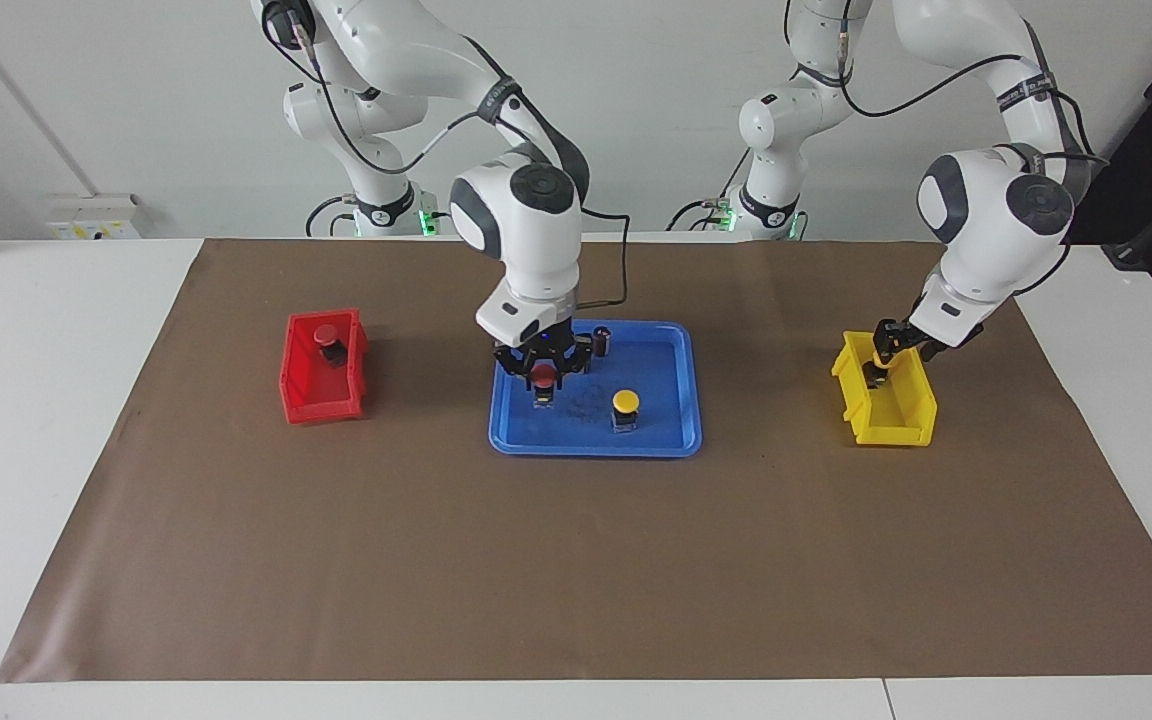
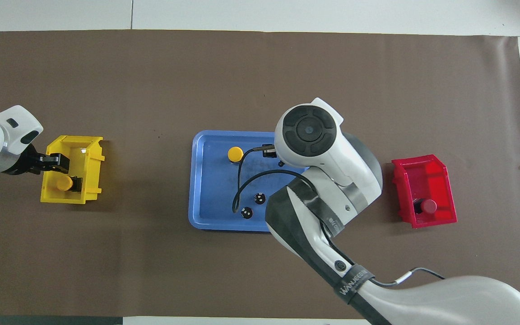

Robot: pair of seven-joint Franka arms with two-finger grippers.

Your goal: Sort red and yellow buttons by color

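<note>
Gripping a red button (image 1: 543, 377) over the blue tray (image 1: 676, 437), the right claw (image 1: 543, 380) has the red bin (image 1: 308, 400) lying toward nine o'clock in the facing view; left claw (image 1: 886, 350), fingers parted, is above the yellow bin (image 1: 911, 425).

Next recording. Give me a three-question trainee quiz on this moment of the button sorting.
1. True or false: the yellow bin holds no button.
2. What does the right gripper hold over the blue tray? A) a yellow cap B) a red button C) nothing
3. How many capless dark cylinders stand in the tray?

Key: 1 false, a yellow button lies in it; 2 B; 3 two.
</note>
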